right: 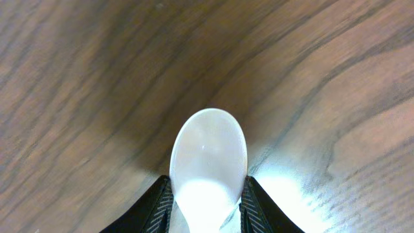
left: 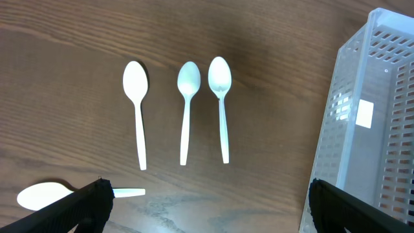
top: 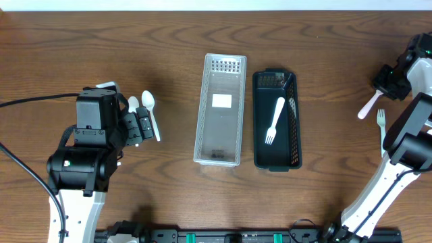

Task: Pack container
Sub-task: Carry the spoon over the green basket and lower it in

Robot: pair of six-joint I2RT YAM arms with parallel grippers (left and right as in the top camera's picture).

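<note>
Overhead, the right claw is shut on a spoon, whose handle slants out from it toward the bins. In its wrist view the spoon's bowl sits pinched between both fingers, with the table behind. Whether the spoon touches the wood I cannot tell. A loose fork lies on the table just beside this claw, on the side nearer the arm's base, apart from the spoon.

The left claw is spread wide and holds nothing. Ahead of it three spoons lie side by side, bowls away from the claw and handles toward it, none touching another. A fourth spoon lies crosswise close to one finger, its middle hidden behind that finger. Off to the claw's other side stands the clear bin, near the claw but apart from the spoons.

Past the clear bin, farther from the left claw, the black bin stands close alongside it. A white fork lies inside the black bin, lengthwise.
</note>
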